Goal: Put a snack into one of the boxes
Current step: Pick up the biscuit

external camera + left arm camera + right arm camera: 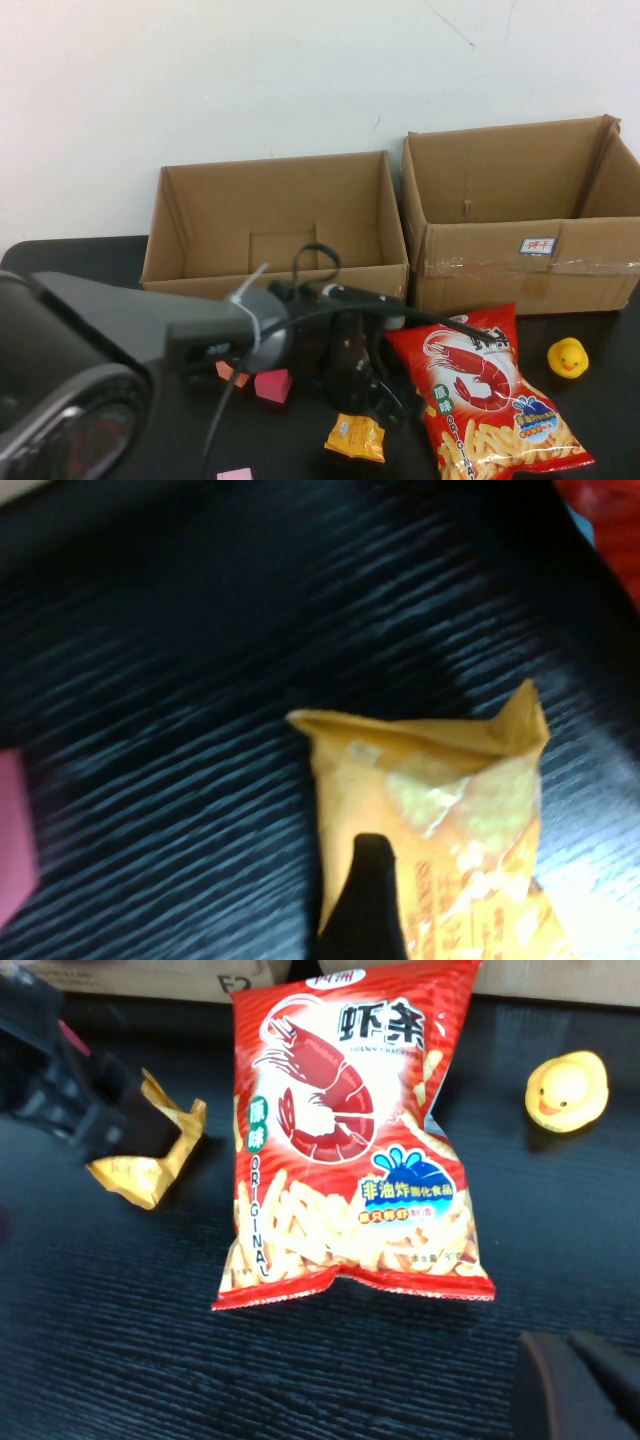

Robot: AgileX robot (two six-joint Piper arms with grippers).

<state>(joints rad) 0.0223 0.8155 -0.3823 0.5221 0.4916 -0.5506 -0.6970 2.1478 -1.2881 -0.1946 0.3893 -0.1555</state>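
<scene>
A: Nearest the camera is the left arm (pixel 110 340), big and dark, reaching over the table (pixel 600 420). Beyond it?

B: Two open cardboard boxes, the left box (pixel 275 225) and the right box (pixel 520 215), against a white wall (pixel 250 70). Then the red shrimp-chip bag (pixel 485 395), and the small orange snack packet (pixel 356 437) just beside it.

A: And the left gripper (pixel 372 405)?

B: Down at the orange packet, one finger (pixel 368 900) over it. It's not gripping, but I cannot tell whether it's open. The right gripper (pixel 580 1380) hangs near the chip bag; it's gripping nothing either, same doubt.

A: Handling?

B: Likely light, crinkly, slippery foil; pinch a crimped end. A yellow duck (pixel 568 357) and pink blocks (pixel 272 384) lie nearby.
</scene>
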